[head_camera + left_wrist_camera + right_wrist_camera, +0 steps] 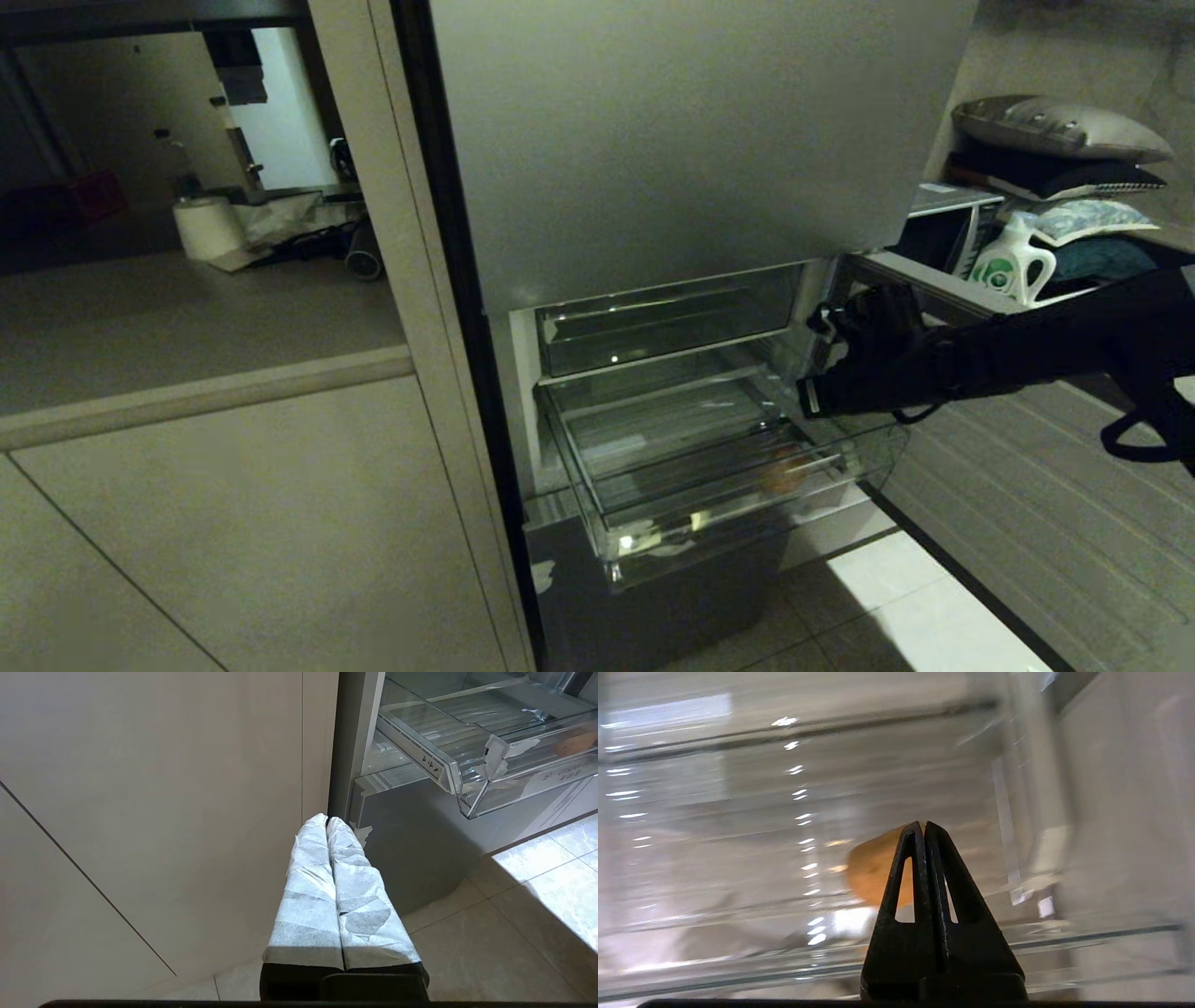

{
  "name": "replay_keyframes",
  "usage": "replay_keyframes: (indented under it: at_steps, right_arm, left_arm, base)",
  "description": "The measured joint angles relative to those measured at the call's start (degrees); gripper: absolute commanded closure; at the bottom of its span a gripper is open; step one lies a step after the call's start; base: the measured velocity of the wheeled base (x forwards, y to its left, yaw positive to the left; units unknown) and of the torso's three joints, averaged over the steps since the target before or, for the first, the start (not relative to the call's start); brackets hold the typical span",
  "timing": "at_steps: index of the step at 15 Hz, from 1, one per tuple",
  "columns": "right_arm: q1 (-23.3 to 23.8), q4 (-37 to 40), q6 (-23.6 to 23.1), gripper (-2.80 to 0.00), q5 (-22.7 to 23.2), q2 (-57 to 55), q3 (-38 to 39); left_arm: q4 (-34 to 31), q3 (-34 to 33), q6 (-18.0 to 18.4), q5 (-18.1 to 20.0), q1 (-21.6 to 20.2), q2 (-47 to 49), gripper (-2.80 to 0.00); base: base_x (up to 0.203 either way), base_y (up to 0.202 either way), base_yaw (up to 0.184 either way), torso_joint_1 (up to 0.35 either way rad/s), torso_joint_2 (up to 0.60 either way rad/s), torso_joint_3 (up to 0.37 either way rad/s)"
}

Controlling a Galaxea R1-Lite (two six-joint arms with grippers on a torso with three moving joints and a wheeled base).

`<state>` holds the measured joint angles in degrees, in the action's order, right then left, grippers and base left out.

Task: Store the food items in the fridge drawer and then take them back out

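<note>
Right claw point(924, 828) closed, empty, at the right rim of the pulled-out drawer point(607, 523). Orange-brown food item point(868, 872) lies in the drawer just beyond and below the claw tips. Left claw point(327, 821) closed, empty, low beside fridge.

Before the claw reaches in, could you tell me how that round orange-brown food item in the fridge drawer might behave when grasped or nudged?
The round orange-brown food item looks rounded, so it would probably roll if nudged. The fridge drawer has a glossy ribbed floor, so it may slide easily too. The right claw is shut above it and must open first; the item seems small and likely light.
</note>
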<state>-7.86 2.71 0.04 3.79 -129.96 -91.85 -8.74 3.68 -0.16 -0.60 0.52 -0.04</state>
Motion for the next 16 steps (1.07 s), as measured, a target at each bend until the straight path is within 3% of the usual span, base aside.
replay_keyframes:
  at_steps: [2, 5, 11, 16]
  right_arm:
    - [-0.3, 6.2, 2.0, 0.0, 1.9, -1.4, -3.1]
    - [-0.4, 7.7, 2.5, 0.0, 1.9, -1.3, -2.4]
    - [-0.2, 7.8, 5.6, 0.0, 2.1, 0.5, 3.4]
    - [0.1, 7.1, 7.2, 0.0, 5.2, 1.6, 7.2]
  left_arm:
    - [0.0, 0.0, 0.0, 0.0, 0.0, 0.0, 0.0]
    - [0.0, 0.0, 0.0, 0.0, 0.0, 0.0, 0.0]
    - [0.0, 0.0, 0.0, 0.0, 0.0, 0.0, 0.0]
    - [0.0, 0.0, 0.0, 0.0, 0.0, 0.0, 0.0]
  base:
    - [0.0, 0.0, 0.0, 0.0, 0.0, 0.0]
    - [0.0, 0.0, 0.0, 0.0, 0.0, 0.0]
    - [0.0, 0.0, 0.0, 0.0, 0.0, 0.0]
    - [0.0, 0.0, 0.0, 0.0, 0.0, 0.0]
